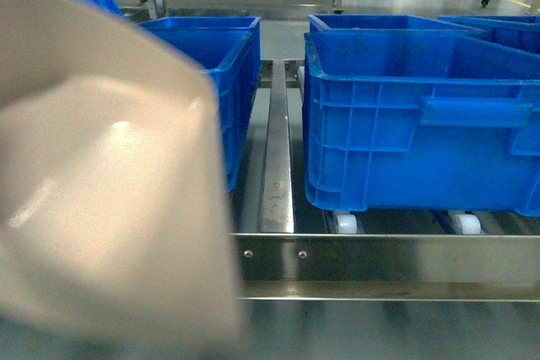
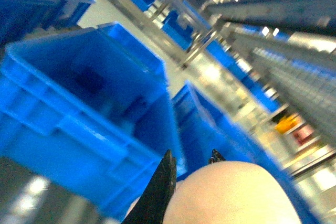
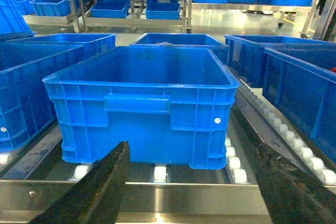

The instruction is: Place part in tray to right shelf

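Note:
The cream part (image 1: 110, 183) fills the left half of the head view, raised, blurred and close to the camera, its edge reaching the right shelf's front rail (image 1: 380, 259). In the left wrist view my left gripper (image 2: 192, 153) has its black fingers (image 2: 164, 184) closed on the rounded cream part. My right gripper (image 3: 184, 145) is open with nothing between its fingers, low in front of the steel rail (image 3: 184, 198) and facing a blue crate.
Large blue crates stand on the shelf's white rollers: one straight ahead on the right (image 1: 422, 124) (image 3: 142, 93), one partly behind the cream part, more at the sides. A metal divider strip (image 1: 277, 166) runs between them. More racks with crates stand behind.

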Motion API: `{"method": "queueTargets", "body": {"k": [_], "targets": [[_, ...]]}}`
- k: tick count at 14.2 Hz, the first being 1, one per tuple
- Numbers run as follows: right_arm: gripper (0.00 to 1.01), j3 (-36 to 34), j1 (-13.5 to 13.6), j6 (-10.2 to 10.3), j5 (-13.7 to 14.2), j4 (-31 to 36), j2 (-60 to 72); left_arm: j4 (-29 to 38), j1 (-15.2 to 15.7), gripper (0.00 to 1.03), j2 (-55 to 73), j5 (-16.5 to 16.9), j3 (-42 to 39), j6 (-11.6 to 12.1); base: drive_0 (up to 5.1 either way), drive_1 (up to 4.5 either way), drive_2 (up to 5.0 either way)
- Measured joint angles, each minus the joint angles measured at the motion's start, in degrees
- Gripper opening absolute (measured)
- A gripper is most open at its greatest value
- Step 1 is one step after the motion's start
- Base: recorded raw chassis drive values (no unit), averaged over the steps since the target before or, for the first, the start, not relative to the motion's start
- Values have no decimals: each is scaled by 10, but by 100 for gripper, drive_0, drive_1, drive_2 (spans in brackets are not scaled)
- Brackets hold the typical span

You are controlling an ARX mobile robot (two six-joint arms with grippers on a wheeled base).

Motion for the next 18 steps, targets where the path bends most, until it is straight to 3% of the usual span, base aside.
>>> {"method": "queueTargets", "body": {"k": [1, 2, 3, 4, 6, 8, 10, 11, 12, 18], "targets": [[65, -9, 0, 0, 0, -5, -16, -24, 15, 14, -33, 16, -38, 152, 0, 0, 0], [52, -16, 0, 0, 0, -11, -26, -21, 23, 14, -49, 26, -67, 252, 0, 0, 0], [39, -20, 0, 0, 0, -18, -35, -9, 35, 14, -64, 48, -89, 328, 0, 0, 0], [26, -25, 0, 0, 0, -24, -48, -2, 40, 14, -87, 57, -108, 373, 0, 0, 0], [1, -31, 0, -1, 0, -39, -71, 5, 57, 14, -125, 79, -146, 393, 0, 0, 0], [2, -49, 0, 2, 0, -40, -95, 2, 114, 14, -163, 136, -175, 396, 0, 0, 0], [2, -49, 0, 2, 0, -58, -115, -6, 114, 14, -197, 137, -196, 400, 0, 0, 0], [2, -49, 0, 2, -1, -134, -162, -12, 114, 14, -213, 138, -203, 400, 0, 0, 0], [2, -49, 0, 3, 0, -148, -207, -18, 115, 14, -228, 137, -211, 400, 0, 0, 0], [2, -49, 0, 4, 0, -157, -208, -59, 114, 14, -310, 137, -243, 402, 0, 0, 0]]}}
